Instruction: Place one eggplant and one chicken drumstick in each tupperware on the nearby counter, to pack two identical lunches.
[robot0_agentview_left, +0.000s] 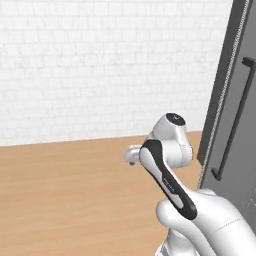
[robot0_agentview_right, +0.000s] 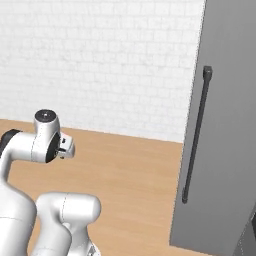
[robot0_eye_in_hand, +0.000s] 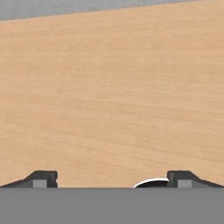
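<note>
My gripper (robot0_eye_in_hand: 113, 179) is open, its two dark fingertips (robot0_eye_in_hand: 43, 178) standing wide apart with nothing between them. In the hand view it looks onto a bare light-brown wooden surface (robot0_eye_in_hand: 113, 87). I cannot tell whether this wood is the counter. The eggplant, the chicken drumstick and the tupperware are out of view. In both base views the white arm (robot0_agentview_left: 167, 175) is folded up close to the base, with its wrist (robot0_agentview_right: 47, 137) held over the same wood.
A tall dark-grey door (robot0_agentview_left: 235, 150) with a long black bar handle (robot0_agentview_right: 196, 135) stands close on the right. A white brick wall (robot0_agentview_left: 100, 65) closes off the back. The wooden surface (robot0_agentview_right: 135, 175) stretches open to the left and ahead.
</note>
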